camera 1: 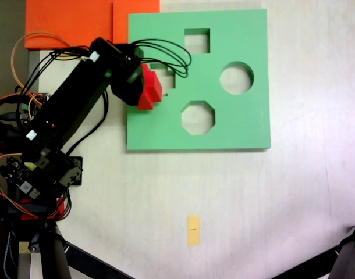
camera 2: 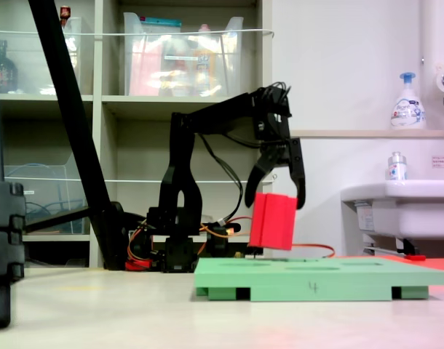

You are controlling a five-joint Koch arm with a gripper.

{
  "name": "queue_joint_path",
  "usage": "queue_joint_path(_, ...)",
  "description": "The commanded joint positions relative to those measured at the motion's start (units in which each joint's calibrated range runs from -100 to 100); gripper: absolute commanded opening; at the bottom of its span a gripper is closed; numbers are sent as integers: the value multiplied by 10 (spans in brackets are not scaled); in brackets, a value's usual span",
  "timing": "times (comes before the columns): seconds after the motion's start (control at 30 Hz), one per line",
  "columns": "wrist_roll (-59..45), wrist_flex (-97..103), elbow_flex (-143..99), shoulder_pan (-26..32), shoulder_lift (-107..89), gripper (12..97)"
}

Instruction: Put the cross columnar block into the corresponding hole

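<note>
Red cross columnar block in hand, above green board.

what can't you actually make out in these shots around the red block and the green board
- The plus-shaped cutout: mostly covered by the red block and arm in the top-down fixed view; edge-on in the side fixed view.
- Contact between the red block and the green board: whether the block's lower corner touches the green board is unclear.
- Small mark on the board's front edge: too small to read surely.
</note>
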Motion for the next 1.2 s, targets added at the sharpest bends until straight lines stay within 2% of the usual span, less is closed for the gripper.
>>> queue_joint_path(0.0,2,20,46,2,5,339)
queue_joint_path(0.57,-7,46,170,2,147,339)
queue_joint_path(1.17,-7,47,170,5,209,339)
